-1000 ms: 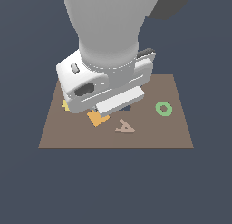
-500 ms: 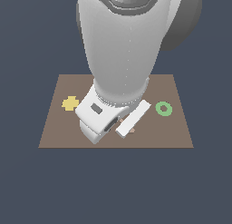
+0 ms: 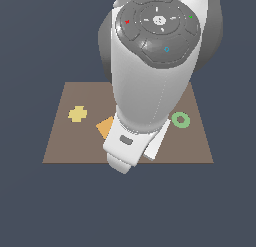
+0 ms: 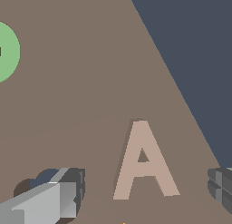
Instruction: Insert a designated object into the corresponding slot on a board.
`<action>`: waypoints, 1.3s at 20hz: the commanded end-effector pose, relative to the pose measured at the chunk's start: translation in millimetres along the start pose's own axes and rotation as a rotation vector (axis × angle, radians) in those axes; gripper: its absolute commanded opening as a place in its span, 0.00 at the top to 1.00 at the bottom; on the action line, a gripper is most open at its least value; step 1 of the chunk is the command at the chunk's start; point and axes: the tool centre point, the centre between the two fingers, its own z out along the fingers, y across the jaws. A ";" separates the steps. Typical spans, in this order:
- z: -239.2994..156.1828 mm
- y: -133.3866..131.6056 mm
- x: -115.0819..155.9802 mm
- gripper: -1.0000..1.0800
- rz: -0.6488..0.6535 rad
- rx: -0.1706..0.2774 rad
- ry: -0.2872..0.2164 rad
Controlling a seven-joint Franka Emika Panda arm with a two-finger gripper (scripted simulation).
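Arm: from where I sit it fills the upper middle of the exterior view, its grey-white body standing over the middle of the board and hiding much of it.

Board: large, flat, brown, lying on a dark blue-grey ground; in the wrist view I see one edge of it running diagonally against that ground.

Gripper: I see it in both views; in the wrist view it is spread wide, one finger on one side of the A piece and the other finger at the frame's edge on the far side. Neither touches the piece; it holds nothing.

A piece: pinkish-tan, flat on the board between the two fingers, near the board's edge. I cannot see it in the exterior view; the arm covers it.

Green ring: on the board toward the exterior view's right.

Orange square: partly hidden by the arm.

Yellow cross-shaped piece: toward the exterior view's left.

Slot: I cannot pick it out with certainty.
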 end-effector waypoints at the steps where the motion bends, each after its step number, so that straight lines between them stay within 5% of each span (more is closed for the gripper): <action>1: 3.8 0.5 4.0 0.04 -0.038 0.000 0.001; 20: 28.3 -0.2 8.4 0.04 -0.080 0.000 0.000; 21: 28.3 -0.2 8.4 1.00 -0.080 0.000 0.000; 26: 28.3 -0.2 8.4 1.00 -0.080 0.000 0.000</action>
